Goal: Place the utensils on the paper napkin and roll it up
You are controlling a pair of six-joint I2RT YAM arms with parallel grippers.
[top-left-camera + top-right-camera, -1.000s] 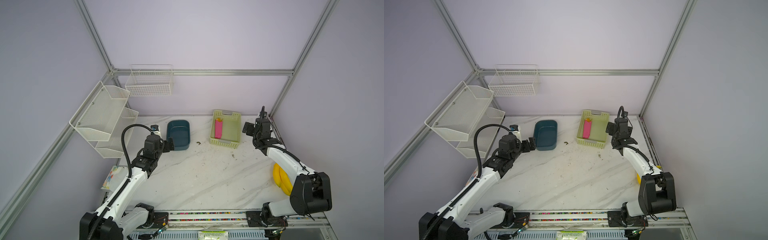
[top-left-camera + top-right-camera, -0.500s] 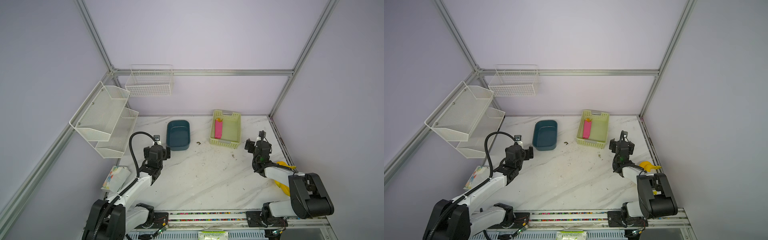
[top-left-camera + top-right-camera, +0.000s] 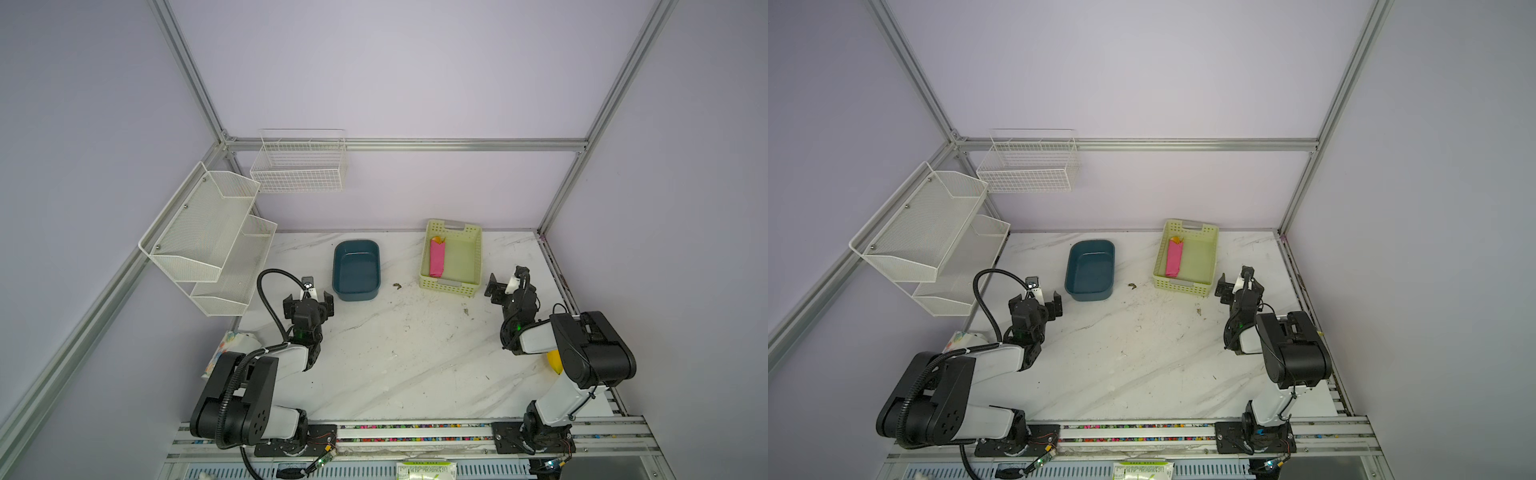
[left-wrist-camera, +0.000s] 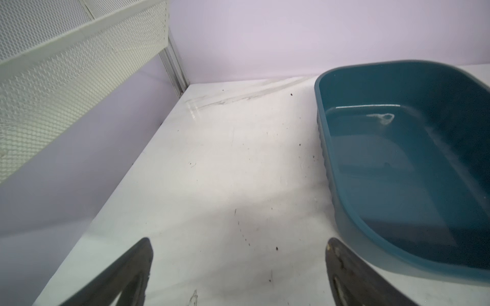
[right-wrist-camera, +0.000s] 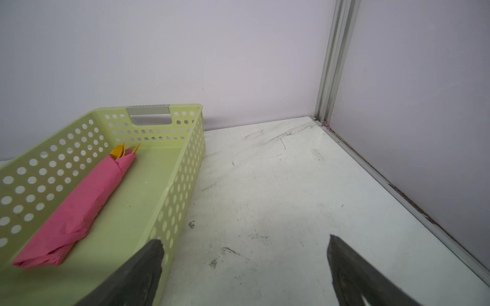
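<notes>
The left gripper and the right gripper both stand spread wide and empty. Just beside the right one, by the worktop's back edge, the perforated basket holds the paper napkin. It is rolled around the utensils, with their orange tips poking out. It should handle as light, soft paper over stiff plastic, so pinch mid-roll, gently. Over the last second both arms folded back toward the front edge, while the roll stayed put.

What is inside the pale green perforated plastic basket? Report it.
A rolled magenta-pink paper napkin lies in the basket, orange plastic utensil tips poking from one end; the napkin covers the rest of them.
</notes>
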